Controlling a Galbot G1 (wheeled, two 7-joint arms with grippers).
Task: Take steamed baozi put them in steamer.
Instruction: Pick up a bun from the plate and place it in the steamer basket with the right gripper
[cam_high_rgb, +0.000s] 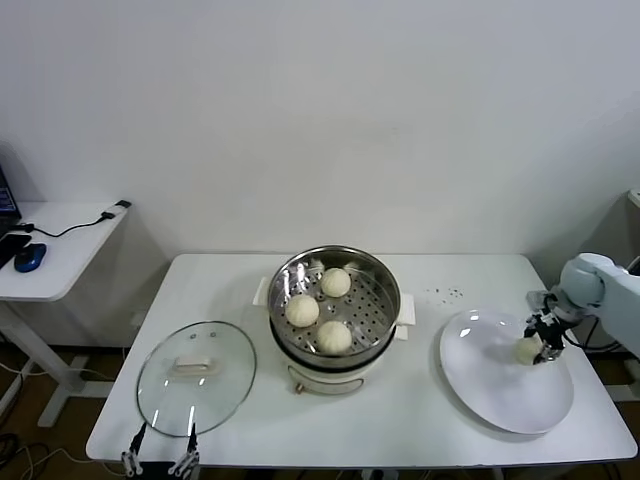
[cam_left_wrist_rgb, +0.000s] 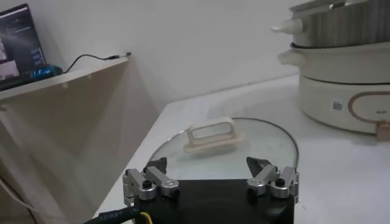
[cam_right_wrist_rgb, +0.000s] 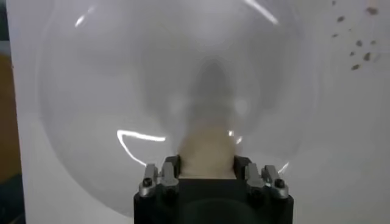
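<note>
The left gripper (cam_high_rgb: 159, 462) waits wide open by the glass lid (cam_high_rgb: 196, 377). Three buns (cam_high_rgb: 302, 310) sit in the steamer (cam_high_rgb: 334, 305). On the right plate (cam_high_rgb: 490, 395), the right gripper (cam_high_rgb: 541, 347) clamps one bun (cam_high_rgb: 527, 350).

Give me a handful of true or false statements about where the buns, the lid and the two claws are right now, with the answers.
1. Three cream-white round buns sit in the shiny steel steamer pot. True.
2. The round glass lid covers the steamer. False: it lies flat on the white table, beside the pot.
3. The right claw is shut on the fourth bun over the flat white plate. True.
4. The left claw grips the lid's handle. False: it is open, apart from the lid.
</note>
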